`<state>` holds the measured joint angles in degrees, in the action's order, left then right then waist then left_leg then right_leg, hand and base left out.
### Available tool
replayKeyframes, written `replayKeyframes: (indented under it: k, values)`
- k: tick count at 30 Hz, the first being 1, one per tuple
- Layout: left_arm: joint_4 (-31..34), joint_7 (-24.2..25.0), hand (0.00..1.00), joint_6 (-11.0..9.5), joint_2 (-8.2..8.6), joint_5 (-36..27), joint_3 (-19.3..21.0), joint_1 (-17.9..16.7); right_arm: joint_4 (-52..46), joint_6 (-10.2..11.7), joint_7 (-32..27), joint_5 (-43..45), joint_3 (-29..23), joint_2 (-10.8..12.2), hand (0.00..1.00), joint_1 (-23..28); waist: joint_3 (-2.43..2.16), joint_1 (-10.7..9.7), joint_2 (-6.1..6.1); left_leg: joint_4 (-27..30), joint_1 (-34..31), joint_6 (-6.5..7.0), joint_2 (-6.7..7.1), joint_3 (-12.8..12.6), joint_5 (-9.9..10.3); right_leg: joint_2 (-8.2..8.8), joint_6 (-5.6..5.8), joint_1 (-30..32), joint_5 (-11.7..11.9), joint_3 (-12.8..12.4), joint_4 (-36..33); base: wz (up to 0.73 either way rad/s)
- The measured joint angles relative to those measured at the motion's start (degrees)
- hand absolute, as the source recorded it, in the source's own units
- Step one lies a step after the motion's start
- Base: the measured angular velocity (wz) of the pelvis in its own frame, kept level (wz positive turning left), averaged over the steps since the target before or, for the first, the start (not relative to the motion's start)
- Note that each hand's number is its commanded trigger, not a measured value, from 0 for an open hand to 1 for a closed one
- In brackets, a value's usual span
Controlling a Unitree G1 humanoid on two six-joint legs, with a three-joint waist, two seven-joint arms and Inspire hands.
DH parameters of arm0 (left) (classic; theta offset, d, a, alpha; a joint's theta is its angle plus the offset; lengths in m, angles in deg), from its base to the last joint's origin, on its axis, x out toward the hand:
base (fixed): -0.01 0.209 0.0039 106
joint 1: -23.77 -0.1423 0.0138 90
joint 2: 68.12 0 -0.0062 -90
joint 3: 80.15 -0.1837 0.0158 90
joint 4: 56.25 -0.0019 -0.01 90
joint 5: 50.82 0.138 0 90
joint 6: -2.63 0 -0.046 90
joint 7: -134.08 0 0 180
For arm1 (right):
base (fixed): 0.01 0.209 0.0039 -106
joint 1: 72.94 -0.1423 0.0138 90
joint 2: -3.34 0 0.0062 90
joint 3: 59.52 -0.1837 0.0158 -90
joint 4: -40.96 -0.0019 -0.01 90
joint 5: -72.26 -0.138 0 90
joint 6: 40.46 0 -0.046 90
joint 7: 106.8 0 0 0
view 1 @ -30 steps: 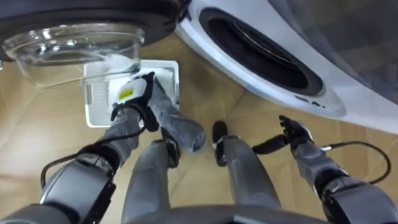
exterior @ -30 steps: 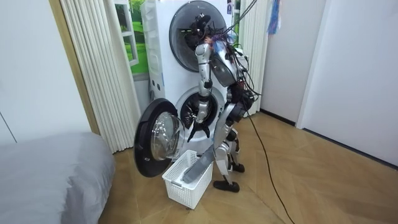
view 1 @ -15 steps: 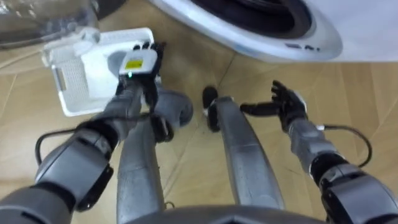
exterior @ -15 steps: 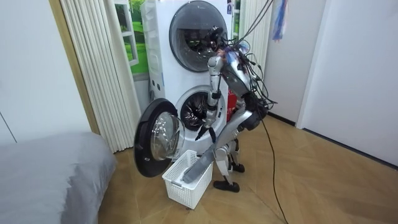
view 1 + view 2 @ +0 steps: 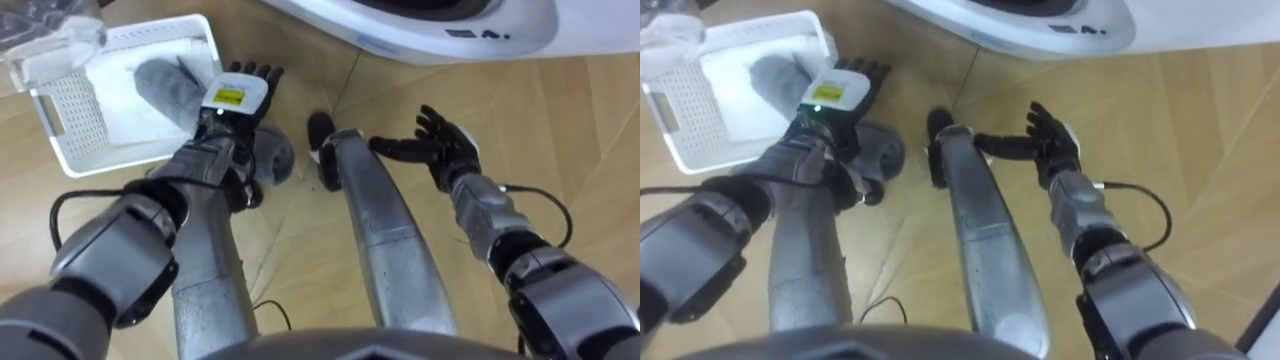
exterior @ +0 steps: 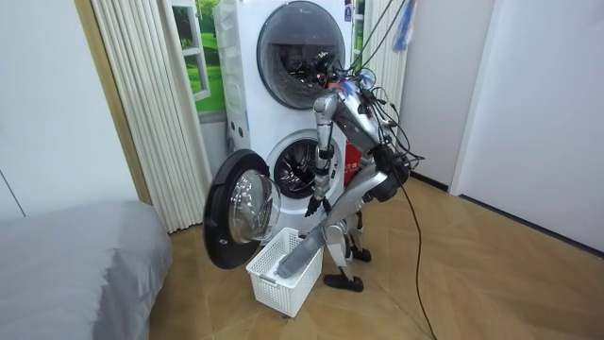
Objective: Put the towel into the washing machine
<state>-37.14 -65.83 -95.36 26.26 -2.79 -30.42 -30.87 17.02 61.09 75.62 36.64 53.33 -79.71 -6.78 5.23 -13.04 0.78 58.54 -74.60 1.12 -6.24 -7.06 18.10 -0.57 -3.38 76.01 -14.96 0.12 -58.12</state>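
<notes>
- In the left eye view, at ten o'clock, the white basket (image 5: 70,130) stands on the wood floor (image 5: 580,140). Its left corner is close to the picture's edge, and bare floor lies open from three to five o'clock.
- At twelve o'clock the washing machine (image 5: 450,25) shows its white rim, which is cut off by the top edge, so little of the drum opening can be made out. The clear door (image 5: 45,20) is clipped at eleven o'clock.
- The grey towel (image 5: 165,85) lies in the basket and runs out over the near rim toward the robot's legs. The left hand covers its middle, and I cannot tell whether hand and cloth touch.
- The left hand (image 5: 235,98) reaches out, back upward, over the basket's corner. Its fingers (image 5: 255,72) are straight and close together.
- The right hand (image 5: 445,150) hovers at three o'clock above the floor, palm turned inward, fingers spread and empty.
- In the room view, the robot stands bent forward before the lower machine, whose door is swung open toward nine o'clock. The basket sits at its feet with the towel leaning out over the rim. A bed (image 6: 75,264) takes the seven o'clock corner, and open floor lies toward four o'clock.
</notes>
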Motion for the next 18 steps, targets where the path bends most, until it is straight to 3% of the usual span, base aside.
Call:
replayKeyframes:
  k: [8,14,15,17,18]
  values:
    - [-0.2,7.2,0.00,-0.9,0.09,-1.5,-5.8,1.1,1.2,0.2,1.2,0.2,2.3,1.6,0.00,-3.6,-0.01,-0.9,0.32,0.8,-1.3,0.94,0.10,-0.4,0.5,0.48,0.46,1.2,-0.7,0.1,-0.7,0.00]
    - [-0.9,13.5,0.00,-0.8,-0.53,-9.4,-8.6,1.5,0.8,0.1,2.1,0.2,4.0,3.0,0.00,-3.9,0.06,-1.1,0.45,0.7,-2.5,1.24,0.05,-0.5,0.7,0.80,0.75,2.4,-1.0,0.0,-0.7,0.01]
    - [-1.0,14.7,0.11,-0.8,-0.76,-10.2,-8.5,1.8,0.8,0.1,2.4,0.3,3.9,3.0,0.00,-4.0,0.09,-1.3,0.54,0.6,-2.5,1.31,0.12,-0.6,0.7,1.02,0.78,2.4,-1.1,0.1,-0.7,0.05]
    - [-1.0,16.7,0.78,-0.8,-1.05,-10.4,-8.5,2.2,0.8,0.1,2.7,0.2,4.0,3.0,0.00,-4.2,0.14,-1.8,0.65,0.6,-2.5,1.43,0.34,-0.7,0.8,1.52,0.78,2.4,-1.4,0.2,-0.9,0.08]
    - [-1.0,18.1,1.00,-0.7,-1.05,-10.4,-8.5,2.4,0.8,0.1,2.8,0.3,3.9,3.1,0.00,-4.3,0.11,-2.3,0.72,0.4,-2.5,1.48,0.76,-0.7,0.8,1.87,0.89,2.5,-1.6,0.1,-1.1,0.16]
